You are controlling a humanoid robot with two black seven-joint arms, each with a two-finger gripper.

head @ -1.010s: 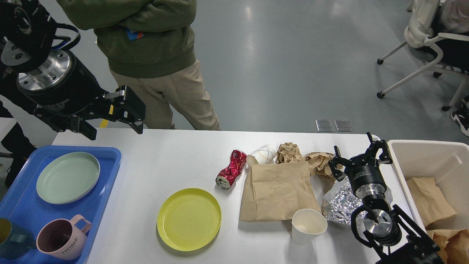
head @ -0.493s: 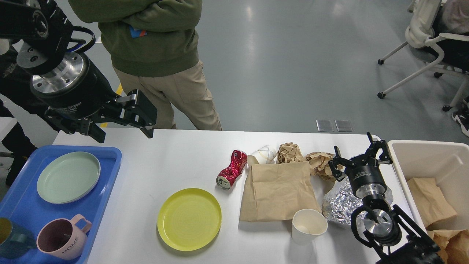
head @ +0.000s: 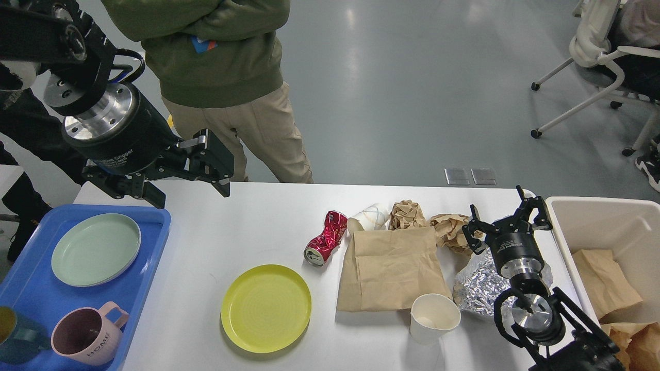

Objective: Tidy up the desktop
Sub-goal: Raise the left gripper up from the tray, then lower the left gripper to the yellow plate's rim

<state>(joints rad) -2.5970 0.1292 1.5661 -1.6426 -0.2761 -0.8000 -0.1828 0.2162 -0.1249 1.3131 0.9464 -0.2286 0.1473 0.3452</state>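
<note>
The white desktop (head: 227,226) carries a yellow plate (head: 266,307), a crushed red can (head: 325,238), a flat brown paper bag (head: 393,268), a white paper cup (head: 434,317), a crushed white cup (head: 369,217), two crumpled brown paper balls (head: 407,214) and a wad of foil (head: 477,288). My left gripper (head: 191,188) hangs open and empty above the table's far left edge. My right gripper (head: 506,219) stands open above the foil, beside crumpled paper (head: 449,230).
A blue tray (head: 149,247) at the left holds a green plate (head: 96,249), a pink mug (head: 88,335) and a dark cup (head: 13,337). A beige bin (head: 593,221) at the right holds brown paper. A person (head: 227,77) stands behind the table.
My left arm has swung to the right, its gripper moving from over the tray's far corner toward the table's middle. The right arm has not moved.
</note>
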